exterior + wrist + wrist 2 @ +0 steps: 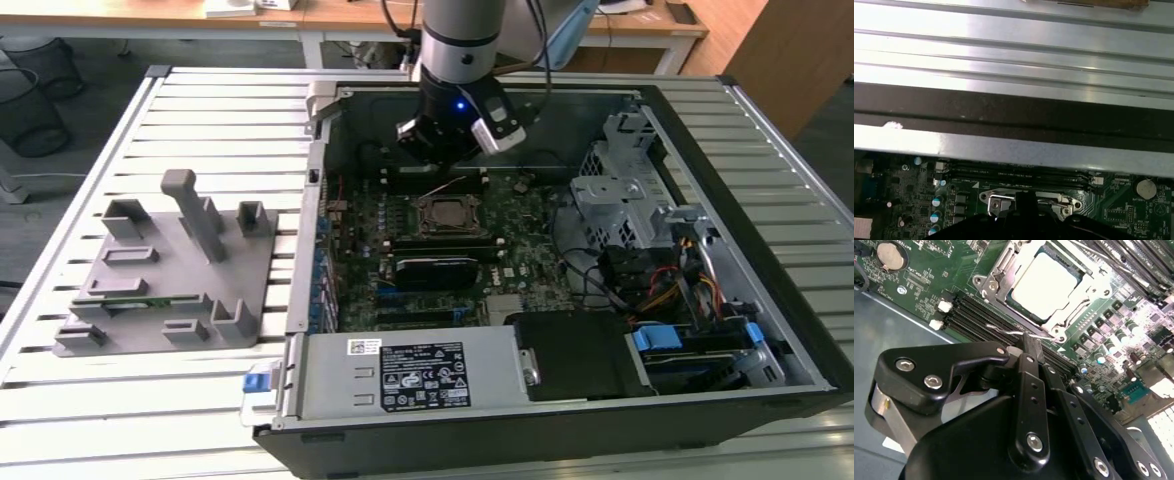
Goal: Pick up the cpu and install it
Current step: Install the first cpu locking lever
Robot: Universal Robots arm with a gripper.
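The cpu [1046,282] lies flat in the motherboard socket, its pale silver top framed by the metal socket bracket [999,277]. In the exterior view the cpu [446,213] sits mid-board inside the open computer case. My gripper [1030,342] hangs just beside the socket, on the side toward the case's back wall, fingers shut together with nothing between them. Its tip is close to the thin wire socket lever [1004,331], which stands raised off the board. In the exterior view the gripper [434,160] is a little above the board. The first wrist view has the socket bracket [996,200] behind the dark fingertip [1026,202].
A grey plastic fixture tray [174,270] stands on the slatted table at the exterior view's left. Inside the case are memory slots [979,315], a power supply [414,375] at the front, and a drive cage [627,195] with cables at the right. The case's back wall [1014,107] is close by.
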